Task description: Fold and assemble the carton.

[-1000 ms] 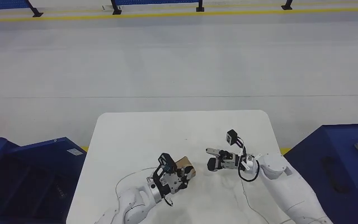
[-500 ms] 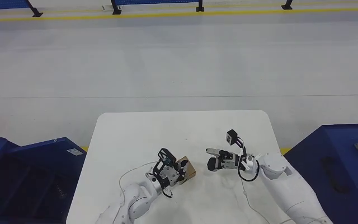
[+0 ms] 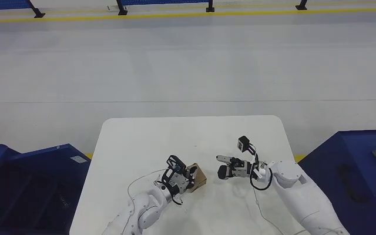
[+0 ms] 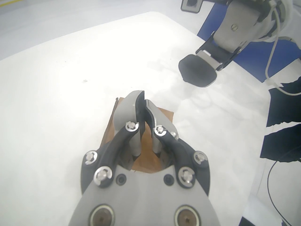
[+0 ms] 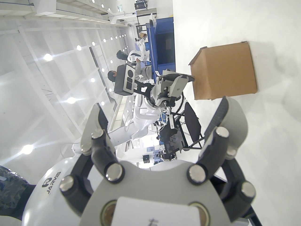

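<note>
Carton (image 5: 223,71): brown matte cardboard, boxy | left hand (image 4: 143,98): shut against its top | right hand (image 5: 161,104): spread apart

Overhead camera above the table (image 3: 176,141); close, opposed wrist cameras, carton (image 5: 223,71) common.

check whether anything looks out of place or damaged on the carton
Nothing is spilled or torn. One end flap of the carton, at the end the left tool touches, juts outward at an angle rather than lying flat, so that end looks unclosed.
</note>
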Robot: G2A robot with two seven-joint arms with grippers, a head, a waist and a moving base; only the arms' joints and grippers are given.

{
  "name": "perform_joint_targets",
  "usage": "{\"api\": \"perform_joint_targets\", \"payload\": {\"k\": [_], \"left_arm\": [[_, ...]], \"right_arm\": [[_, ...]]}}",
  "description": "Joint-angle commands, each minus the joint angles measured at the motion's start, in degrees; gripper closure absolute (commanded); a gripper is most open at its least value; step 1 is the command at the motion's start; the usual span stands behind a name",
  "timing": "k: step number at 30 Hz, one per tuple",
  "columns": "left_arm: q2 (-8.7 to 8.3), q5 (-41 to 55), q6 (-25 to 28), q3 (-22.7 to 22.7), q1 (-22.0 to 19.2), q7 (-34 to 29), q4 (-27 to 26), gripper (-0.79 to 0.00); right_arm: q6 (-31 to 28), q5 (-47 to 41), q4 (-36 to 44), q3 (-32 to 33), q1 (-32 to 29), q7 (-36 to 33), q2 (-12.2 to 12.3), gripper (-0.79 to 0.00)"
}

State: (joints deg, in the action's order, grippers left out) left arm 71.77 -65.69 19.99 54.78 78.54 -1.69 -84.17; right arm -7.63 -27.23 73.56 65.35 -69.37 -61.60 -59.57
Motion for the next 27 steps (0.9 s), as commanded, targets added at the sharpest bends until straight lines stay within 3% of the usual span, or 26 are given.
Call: {"api": "perform_joint_targets", "payload": {"k": [1, 8, 15, 21, 27], "left_arm": [[-0.08, 0.06, 0.05, 0.27, 0.32, -0.42, -0.50, 0.000], [0.25, -1.18, -1.33, -0.81, -0.43, -1.62, 1.58, 0.000], [-0.01, 0.13, -0.25, 0.42, 0.74, -0.67, -1.21, 0.000], [0.31, -1.82, -2.56, -0.68, -0.14, -2.32, 0.86, 0.000], [0.28, -0.64, -2.38, -0.14, 1.06, -0.14, -1.71, 0.000]], "right_arm": [[0.00, 0.00, 0.00, 0.00, 0.00, 0.00, 0.00, -0.785], [0.00, 0.00, 0.00, 0.00, 0.00, 0.00, 0.00, -0.785], [0.00, 0.00, 0.00, 0.00, 0.00, 0.00, 0.00, -0.785], [0.00, 0.00, 0.00, 0.00, 0.00, 0.00, 0.00, -0.785], [0.00, 0.00, 0.00, 0.00, 0.00, 0.00, 0.00, -0.785]]}}
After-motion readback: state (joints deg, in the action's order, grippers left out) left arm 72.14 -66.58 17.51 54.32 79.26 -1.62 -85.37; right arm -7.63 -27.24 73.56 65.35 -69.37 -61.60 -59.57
